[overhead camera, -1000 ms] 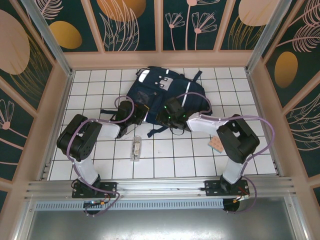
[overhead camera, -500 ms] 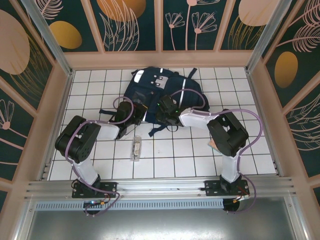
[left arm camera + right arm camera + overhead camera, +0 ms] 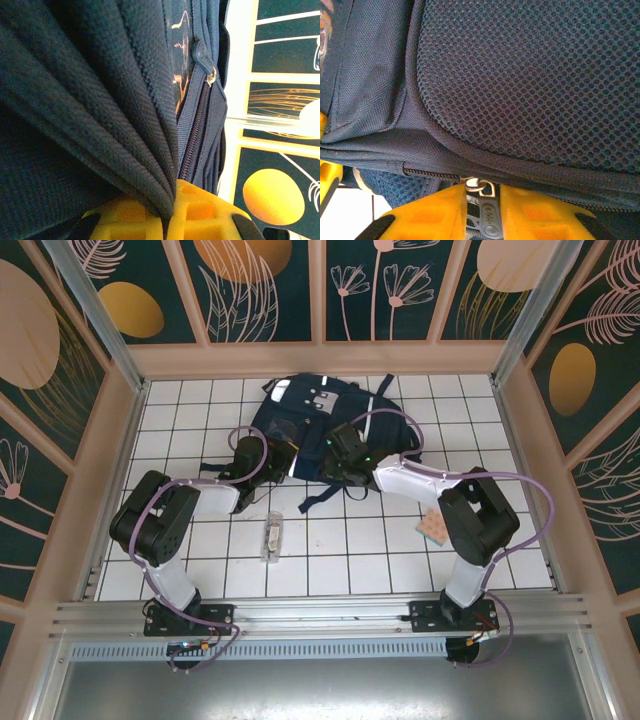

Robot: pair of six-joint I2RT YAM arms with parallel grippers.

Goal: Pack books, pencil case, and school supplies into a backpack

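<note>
Matt woven backpack (image 3: 370,75) cloth (mesh panel (image 3: 535,75))

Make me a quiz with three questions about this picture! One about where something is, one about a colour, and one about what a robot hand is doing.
1. Where is the narrow clear box?
A) on the white tiled table, in front of the backpack
B) inside the backpack
C) on top of the right arm

2. What colour is the backpack?
A) red
B) navy blue
C) green

3. What are the jaws of the left gripper doing?
A) standing wide open in the air
B) holding a pencil
C) pinching a fold of backpack cloth

Answers:
1 A, because the box lies by itself on the tiles, apart from the backpack.
2 B, because its cloth is dark blue with white stripes.
3 C, because the left wrist view shows blue cloth squeezed between them.
</note>
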